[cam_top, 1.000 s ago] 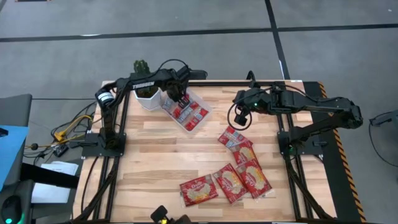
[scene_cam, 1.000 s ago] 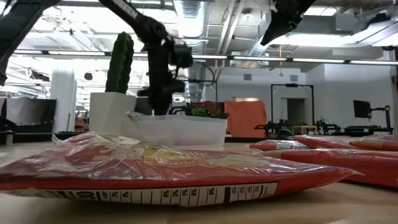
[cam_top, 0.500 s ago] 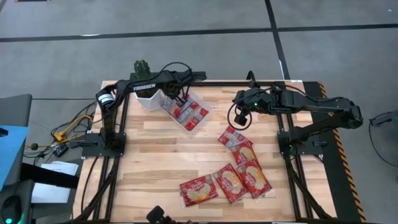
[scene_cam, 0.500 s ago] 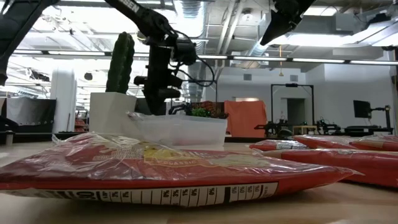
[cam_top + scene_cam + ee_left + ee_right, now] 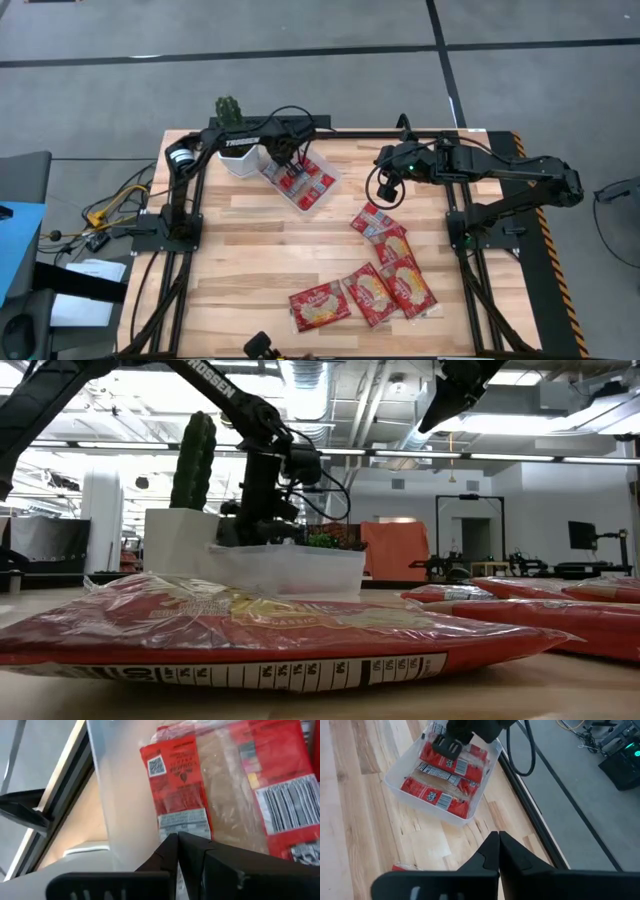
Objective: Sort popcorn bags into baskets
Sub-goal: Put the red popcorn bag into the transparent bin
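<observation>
High view: left end effector [image 5: 283,160], fingers clenched and empty, drifted back toward white cactus pot [image 5: 240,158], leaving flat shiny red popcorn bags [image 5: 305,182] in clear plastic basket [image 5: 328,185]. Likely delivery done. Right end effector [image 5: 385,192] clenched above wooden counter [image 5: 250,250]; five bags remaining.

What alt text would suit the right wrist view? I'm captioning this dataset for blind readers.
A clear tray holding red popcorn bags sits on a wooden table, with the left gripper just above the bags at its far end. The right gripper, fingers shut and empty, fills the foreground; grey floor lies beyond the table edge.
</observation>
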Controlling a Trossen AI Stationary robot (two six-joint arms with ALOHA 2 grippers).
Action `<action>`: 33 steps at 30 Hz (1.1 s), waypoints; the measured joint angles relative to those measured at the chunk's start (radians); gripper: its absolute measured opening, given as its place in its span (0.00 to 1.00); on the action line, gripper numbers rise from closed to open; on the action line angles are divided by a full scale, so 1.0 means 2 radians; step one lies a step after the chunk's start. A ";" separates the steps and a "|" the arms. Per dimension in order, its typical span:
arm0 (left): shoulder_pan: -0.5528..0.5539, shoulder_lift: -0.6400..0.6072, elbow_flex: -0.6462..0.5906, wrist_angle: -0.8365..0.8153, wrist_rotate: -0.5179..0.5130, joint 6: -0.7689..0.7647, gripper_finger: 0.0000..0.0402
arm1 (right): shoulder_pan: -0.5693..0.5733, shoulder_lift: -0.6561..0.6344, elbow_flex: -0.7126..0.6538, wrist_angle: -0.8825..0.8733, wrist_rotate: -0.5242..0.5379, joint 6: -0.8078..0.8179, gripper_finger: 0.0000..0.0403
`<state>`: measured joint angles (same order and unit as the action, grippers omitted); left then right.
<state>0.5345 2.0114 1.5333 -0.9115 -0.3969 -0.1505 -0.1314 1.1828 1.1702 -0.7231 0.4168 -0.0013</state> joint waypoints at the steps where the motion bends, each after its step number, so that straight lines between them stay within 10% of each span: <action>1: -0.001 -0.005 0.000 0.000 0.000 0.003 0.00 | 0.000 0.000 0.000 0.000 0.000 0.000 0.05; 10: -0.017 -0.084 0.008 -0.110 0.151 -0.014 0.00 | 0.000 0.000 0.000 -0.006 0.000 -0.004 0.08; 28: -0.059 -0.056 0.008 -0.121 0.075 0.039 0.00 | -0.001 0.000 0.000 -0.006 0.000 -0.018 0.09; 33: -0.055 -0.078 0.038 -0.114 0.164 -0.028 0.00 | -0.001 0.000 0.000 -0.032 -0.001 -0.015 0.07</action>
<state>0.4248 1.8562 1.6084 -1.1390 -0.0696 -0.2075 -0.1326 1.1828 1.1702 -0.7871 0.4154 -0.0320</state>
